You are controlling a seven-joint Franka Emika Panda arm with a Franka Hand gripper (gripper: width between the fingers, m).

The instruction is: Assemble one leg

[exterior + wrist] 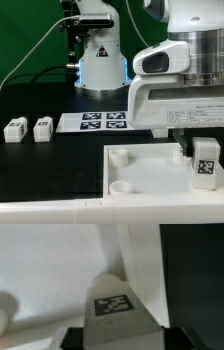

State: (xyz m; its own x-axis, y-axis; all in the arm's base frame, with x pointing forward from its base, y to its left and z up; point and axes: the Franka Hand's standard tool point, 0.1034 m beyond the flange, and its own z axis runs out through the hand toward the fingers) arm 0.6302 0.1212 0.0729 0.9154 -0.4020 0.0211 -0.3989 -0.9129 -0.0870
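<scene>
My gripper (205,150) is shut on a white leg (206,160) with a black-and-white tag on its face. It holds the leg upright over the right part of the large white plate (150,190), just above or at its surface. In the wrist view the held leg (118,308) fills the middle between my two dark fingers (72,339), and the plate's raised rim (145,263) runs beside it. Two more legs (15,128) (42,127) lie on the black table at the exterior view's left.
The marker board (92,122) lies flat on the table behind the plate. The robot base (100,60) stands at the back. The plate has round corner sockets (118,156) at its left side. A white cable runs at the back left.
</scene>
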